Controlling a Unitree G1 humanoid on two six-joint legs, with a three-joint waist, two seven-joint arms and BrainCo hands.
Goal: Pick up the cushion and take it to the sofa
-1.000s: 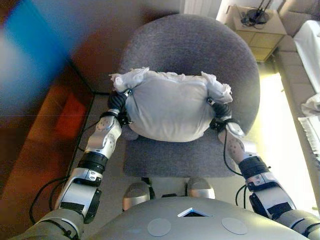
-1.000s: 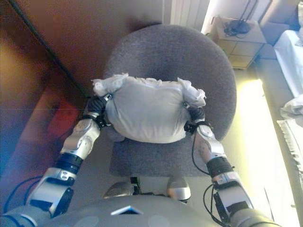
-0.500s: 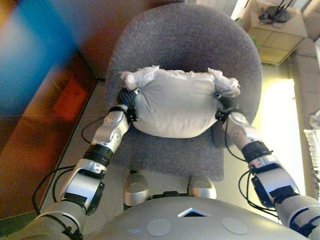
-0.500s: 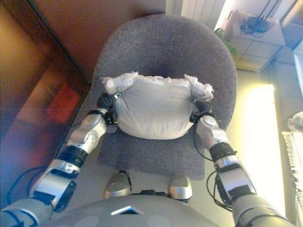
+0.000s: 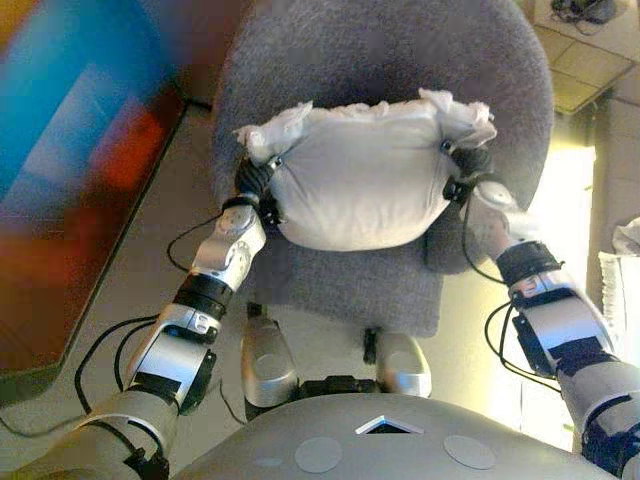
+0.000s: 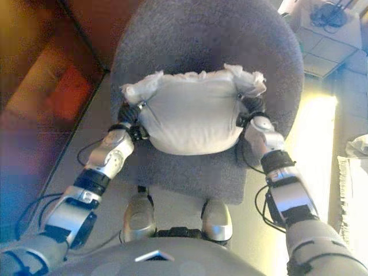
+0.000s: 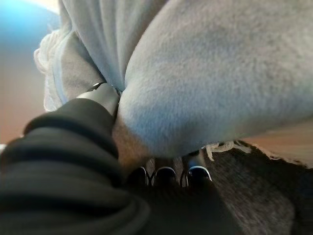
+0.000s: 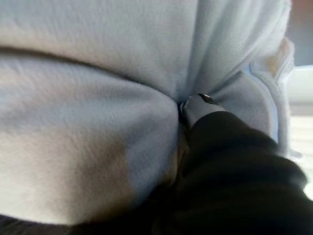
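Tightly pinched cushion [image 5: 358, 187] between hands.

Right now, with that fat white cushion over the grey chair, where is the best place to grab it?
At its two short ends, one hand from each side, as the left hand and right hand do. The cushion is wide, soft and bulging, so squeezing both ends where the cloth gathers likely steadies it above the chair.
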